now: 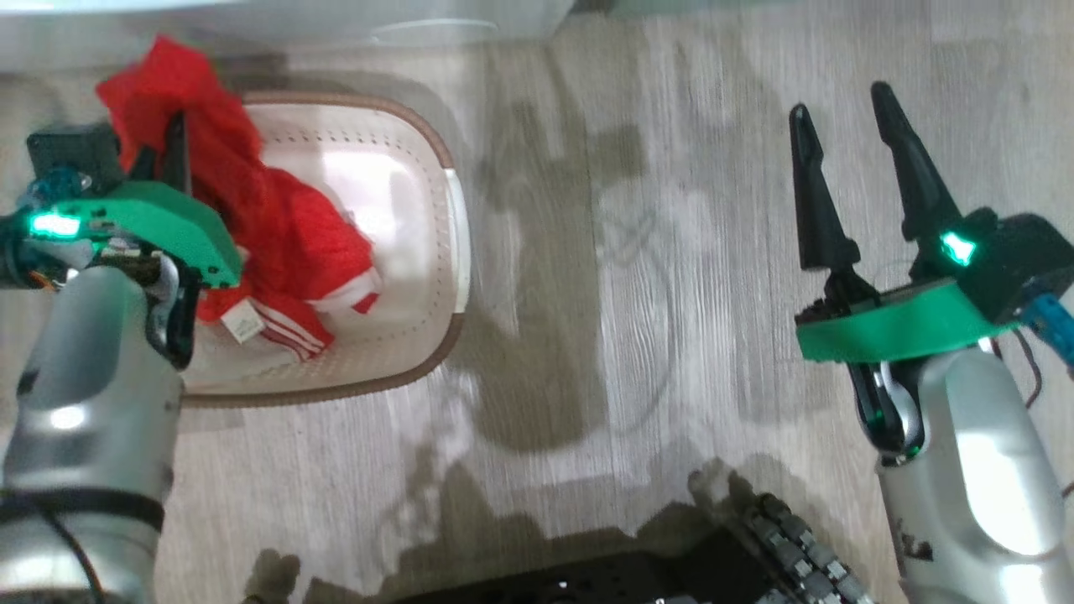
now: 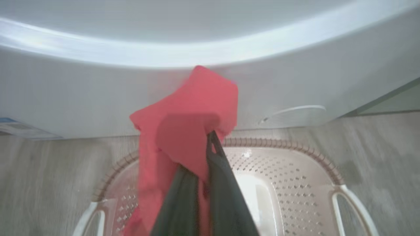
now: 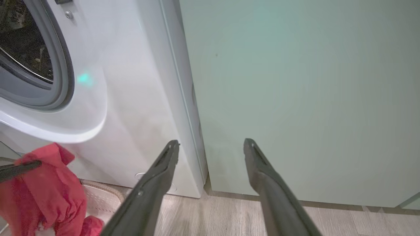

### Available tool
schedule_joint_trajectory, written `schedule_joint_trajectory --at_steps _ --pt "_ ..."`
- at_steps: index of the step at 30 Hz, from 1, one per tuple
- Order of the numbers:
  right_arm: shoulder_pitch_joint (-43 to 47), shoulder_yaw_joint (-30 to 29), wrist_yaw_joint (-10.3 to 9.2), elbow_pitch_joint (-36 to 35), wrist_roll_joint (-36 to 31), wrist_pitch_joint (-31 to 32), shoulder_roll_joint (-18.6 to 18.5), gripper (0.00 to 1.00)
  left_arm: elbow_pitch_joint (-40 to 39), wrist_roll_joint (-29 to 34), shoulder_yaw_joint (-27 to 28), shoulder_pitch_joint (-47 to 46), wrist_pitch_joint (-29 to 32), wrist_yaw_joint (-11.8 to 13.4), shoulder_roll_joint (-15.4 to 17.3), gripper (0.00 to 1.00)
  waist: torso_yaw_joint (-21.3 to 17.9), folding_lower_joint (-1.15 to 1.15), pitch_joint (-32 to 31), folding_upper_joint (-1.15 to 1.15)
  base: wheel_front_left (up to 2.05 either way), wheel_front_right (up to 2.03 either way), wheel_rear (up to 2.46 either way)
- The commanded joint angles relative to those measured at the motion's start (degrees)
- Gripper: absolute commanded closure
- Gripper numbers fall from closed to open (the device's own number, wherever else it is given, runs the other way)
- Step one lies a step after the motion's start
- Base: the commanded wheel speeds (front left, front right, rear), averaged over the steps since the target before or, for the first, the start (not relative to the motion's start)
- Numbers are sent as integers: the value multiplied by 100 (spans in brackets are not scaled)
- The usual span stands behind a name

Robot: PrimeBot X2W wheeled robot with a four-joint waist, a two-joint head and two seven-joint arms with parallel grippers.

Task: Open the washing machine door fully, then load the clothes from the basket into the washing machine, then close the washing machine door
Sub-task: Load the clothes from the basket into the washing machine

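Hanging over the basket (image 2: 279, 143), the red clothes (image 2: 193, 108) were pinched by the left gripper (image 2: 200, 154), the right gripper (image 3: 211, 144) spread; loading and closing were not yet done.

Red clothes (image 1: 277, 218) with white stripes; cream perforated basket (image 1: 419, 252), brown rim (image 1: 352, 102).

Left gripper (image 2: 200, 155) rising from bottom middle, two dark fingers (image 2: 226, 196) pinched together on red clothes (image 2: 183, 131). Cloth bunched above the fingertips, trailing down left of the fingers over the basket's left side. Cream perforated basket (image 2: 288, 170) beneath, brown woven rim along its far edge, a white handle at each side. Just past that far edge, washer (image 2: 98, 98): white curved front across the top, round cap (image 2: 295, 111) low on the right, blue sticker (image 2: 13, 126) at far left. Grey wood-look floor (image 2: 42, 183) either side of the basket. Sliver of pale green cabinet (image 2: 393, 101) at far right. Slightly blurred.
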Motion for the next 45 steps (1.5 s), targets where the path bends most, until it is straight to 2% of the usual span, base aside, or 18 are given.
schedule_joint_trajectory --at_steps 1,8,15,19,30,39,45 --pt "232 68 0 -170 -43 -53 12 0 -357 -24 210 296 -76 70 165 100 144 1 -208 0 0 0 0" --pt "463 -31 0 -190 -127 -52 12 0 -2374 91 452 1411 -78 292 35 100 307 1 -670 0 0 0 0" --pt "630 -137 0 -241 -182 66 12 0 -3959 210 426 2214 -57 446 42 100 441 1 -1280 0 0 0 0" --pt "714 -212 0 -221 -185 146 12 0 -4540 253 395 2477 62 508 103 100 479 1 -1616 0 0 0 0" --pt "1111 -276 0 -161 -149 345 12 0 -5461 301 359 3367 203 774 84 100 533 1 -2529 0 0 0 0" --pt "1551 -363 0 -251 -95 541 12 0 -5660 425 168 4018 372 896 81 100 567 1 -3070 0 0 0 0" --pt "1838 -400 0 -380 -63 717 12 0 -5720 468 55 4270 473 889 138 100 568 1 -3367 0 0 0 0"
